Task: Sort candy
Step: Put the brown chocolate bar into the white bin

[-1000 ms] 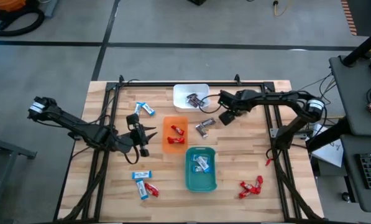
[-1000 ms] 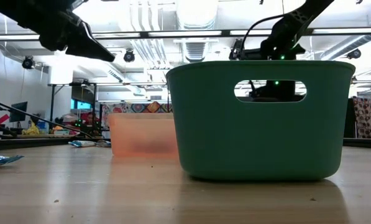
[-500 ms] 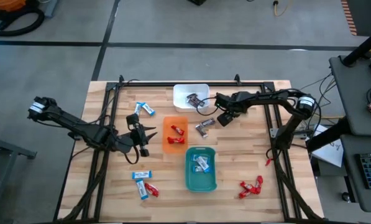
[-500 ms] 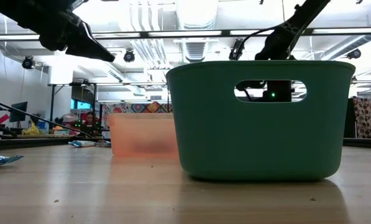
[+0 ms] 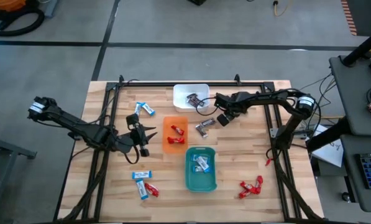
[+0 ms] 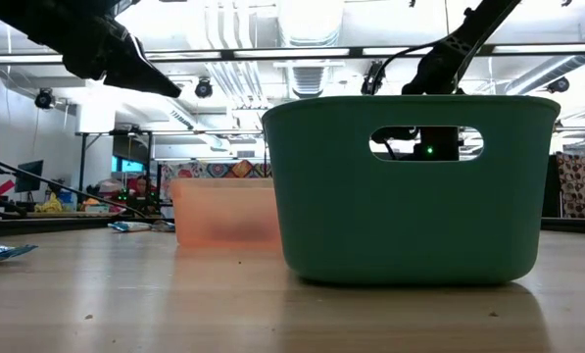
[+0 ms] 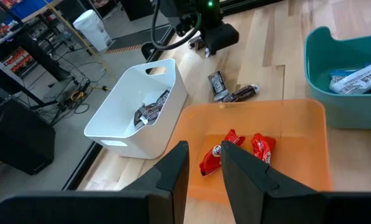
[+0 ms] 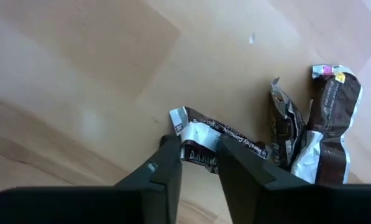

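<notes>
Two loose dark brown/silver candies lie on the table between the white tray and the teal tray, and a third one is in my right gripper. In the high view my right gripper is low over the table, just right of these candies. My left gripper hovers nearly closed to the left of the orange tray, touching nothing. The white tray holds brown candy, the orange one red candy, the teal one blue-and-white candy. My right gripper pinches a brown/silver candy near its silver end between the two fingers. They come from above, pointing down, and lie across the candy's length. The candy's brown part sticks out to one side and seems to lie on the table.
Blue-and-white candies lie near the far left and near left. Red ones lie at the near left and near right. A dark frame runs along the table's sides. Open wood lies right of the teal tray.
My right gripper has moved a little toward the table's left and come down over the brown candies, then kept still. My left arm has stayed where it was.
</notes>
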You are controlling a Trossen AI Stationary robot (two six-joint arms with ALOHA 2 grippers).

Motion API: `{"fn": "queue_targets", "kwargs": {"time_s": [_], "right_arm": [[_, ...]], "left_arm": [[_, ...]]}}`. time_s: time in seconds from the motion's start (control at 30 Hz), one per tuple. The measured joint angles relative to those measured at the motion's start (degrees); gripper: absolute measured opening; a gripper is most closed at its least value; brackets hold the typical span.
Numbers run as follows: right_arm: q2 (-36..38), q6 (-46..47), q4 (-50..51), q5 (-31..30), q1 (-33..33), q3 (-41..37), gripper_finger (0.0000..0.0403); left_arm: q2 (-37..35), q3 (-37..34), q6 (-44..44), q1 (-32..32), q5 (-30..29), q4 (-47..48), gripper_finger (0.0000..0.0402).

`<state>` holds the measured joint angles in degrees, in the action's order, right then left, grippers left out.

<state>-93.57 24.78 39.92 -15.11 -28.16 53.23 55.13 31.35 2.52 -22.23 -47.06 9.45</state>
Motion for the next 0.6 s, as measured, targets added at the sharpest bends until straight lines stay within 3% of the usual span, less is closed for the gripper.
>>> {"fn": "queue_targets", "kwargs": {"time_s": [0.27,0.6], "right_arm": [[0.06,-0.81,-0.12,-0.15,0.00,0.00,0.0043],[3.38,-2.08,0.33,0.22,0.00,-0.07,0.0034]], "left_arm": [[0.00,0.00,0.59,0.01,0.01,0.00,0.0077],[0.00,0.00,1.74,0.00,0.01,-0.01,0.0077]]}}
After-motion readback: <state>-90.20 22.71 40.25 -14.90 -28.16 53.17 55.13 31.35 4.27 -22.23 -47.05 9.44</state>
